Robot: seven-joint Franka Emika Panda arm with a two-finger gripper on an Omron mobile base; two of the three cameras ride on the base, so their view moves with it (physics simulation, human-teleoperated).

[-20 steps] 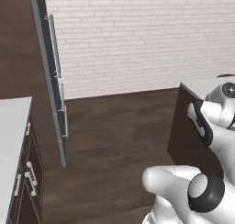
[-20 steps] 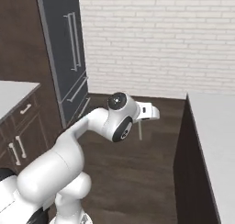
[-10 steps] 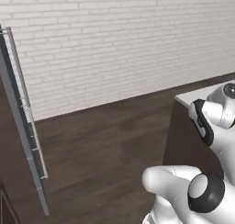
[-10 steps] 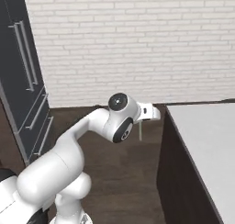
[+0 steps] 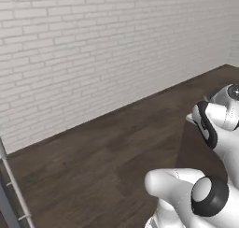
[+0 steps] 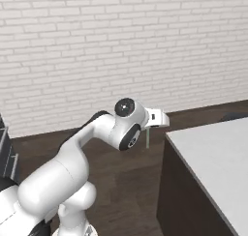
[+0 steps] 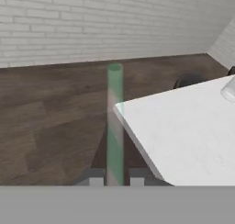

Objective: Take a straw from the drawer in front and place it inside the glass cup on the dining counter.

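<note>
Straw (image 7: 114,126) pinched upright between hand (image 7: 114,181) tips, poking ahead. View swung since a second ago: tall dark cabinet gone from middle, brick wall (image 6: 121,46) now ahead; base turning toward white surface (image 7: 183,136), near corner just beside straw. Cup (image 7: 229,87) at far edge. No readable writing.
</note>
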